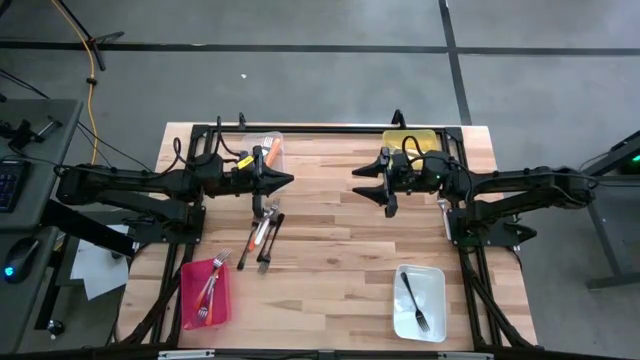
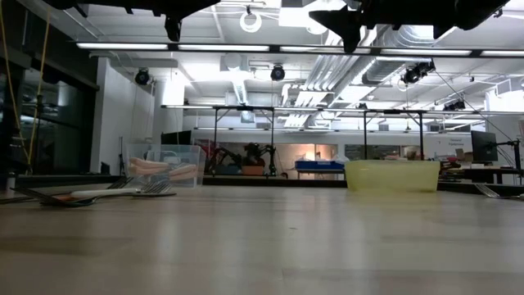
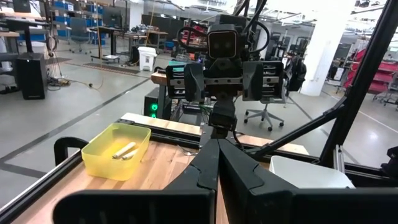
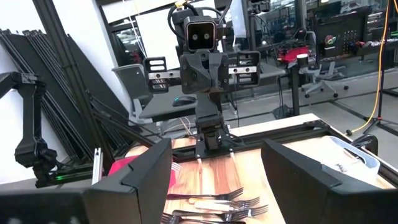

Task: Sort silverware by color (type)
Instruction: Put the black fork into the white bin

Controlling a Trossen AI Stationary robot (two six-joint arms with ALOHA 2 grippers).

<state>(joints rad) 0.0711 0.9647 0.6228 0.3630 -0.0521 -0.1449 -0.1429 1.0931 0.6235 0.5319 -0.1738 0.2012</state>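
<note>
Wooden worktop (image 1: 330, 240), with both arms held high above it and facing each other across the middle. Going left to right: the red bin (image 1: 205, 293) at the near left corner holds a couple of forks; above it the left end effector (image 1: 283, 180) is clenched on nothing, hanging beside a clear bin (image 1: 268, 147) at the far edge that holds orange-handled pieces. Just below that sits the loose pile of forks (image 1: 264, 232) still waiting to be sorted, lying close together and partly overlapping, which the right wrist view shows as a fan of tines (image 4: 214, 208). Right of centre the right end effector (image 1: 362, 183) hangs released, fingers spread, holding nothing, well apart from the pile. Behind it a yellow bin (image 1: 410, 140) holds what look like a couple of pale-handled pieces, and the white bin (image 1: 420, 303) at the near right holds one dark fork (image 1: 414, 303). The step in hand looks like choosing the next piece from the pile. Done well, I'd say, it means picking an outer fork, coming straight down over its handle with the fingers across it, and lifting cleanly so the neighbours don't drag along.
</note>
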